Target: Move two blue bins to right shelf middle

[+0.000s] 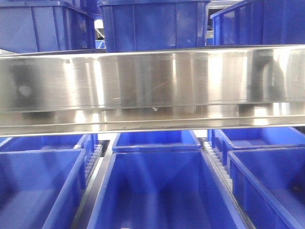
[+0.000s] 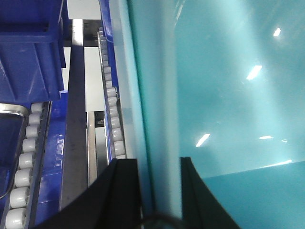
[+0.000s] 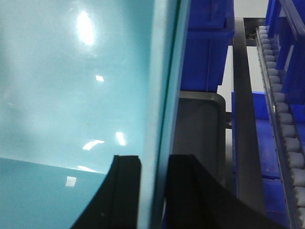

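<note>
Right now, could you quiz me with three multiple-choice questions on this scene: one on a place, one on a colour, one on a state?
1. The left gripper sits: A astride a bin wall; B on a cup; C in free air.
2. The rollers are: A red; B white; C black.
3. The lower bins are: A lidded; B full; C empty.
A: its black fingers flank the bin wall. B: the rollers show white. C: the lower bins show bare insides.
</note>
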Controlling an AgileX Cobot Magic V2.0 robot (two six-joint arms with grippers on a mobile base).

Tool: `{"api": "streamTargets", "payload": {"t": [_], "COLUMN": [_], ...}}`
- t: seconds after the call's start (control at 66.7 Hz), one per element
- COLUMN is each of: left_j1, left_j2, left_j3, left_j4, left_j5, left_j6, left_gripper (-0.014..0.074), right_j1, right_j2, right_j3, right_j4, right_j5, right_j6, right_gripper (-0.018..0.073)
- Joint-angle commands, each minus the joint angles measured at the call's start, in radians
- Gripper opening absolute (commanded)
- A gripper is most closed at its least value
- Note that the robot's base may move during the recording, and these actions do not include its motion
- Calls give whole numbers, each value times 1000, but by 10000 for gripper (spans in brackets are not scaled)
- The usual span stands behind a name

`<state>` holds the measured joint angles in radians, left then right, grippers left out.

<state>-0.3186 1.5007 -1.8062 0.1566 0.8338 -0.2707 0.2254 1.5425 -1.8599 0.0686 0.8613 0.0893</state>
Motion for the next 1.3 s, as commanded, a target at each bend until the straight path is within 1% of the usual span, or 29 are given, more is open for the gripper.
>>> {"api": "streamTargets", "payload": {"t": [0.0,0.45,0.614,1.289], "left_j1": [3,3,3,3], "left_j2": [-24,-24,-24,-24], "left_j3": [-20,-20,-20,-20], "left_j4": [-12,-12,-12,-12], "left_j5": [-101,-105,-125,-125], "left_j6": [17,17,17,17], "left_gripper": [-111,-111,-111,-111], "right_j1": [-2,-2,-2,-2], "right_j2": [-19,1,2,2], "right_j3": [-13,-13,-13,-13], "right_j4": [7,7,7,7], "right_j5": [-86,-85,-85,-85], "right_j6": [-17,-17,-17,-17], "right_gripper": [-165,-165,-165,-165]}}
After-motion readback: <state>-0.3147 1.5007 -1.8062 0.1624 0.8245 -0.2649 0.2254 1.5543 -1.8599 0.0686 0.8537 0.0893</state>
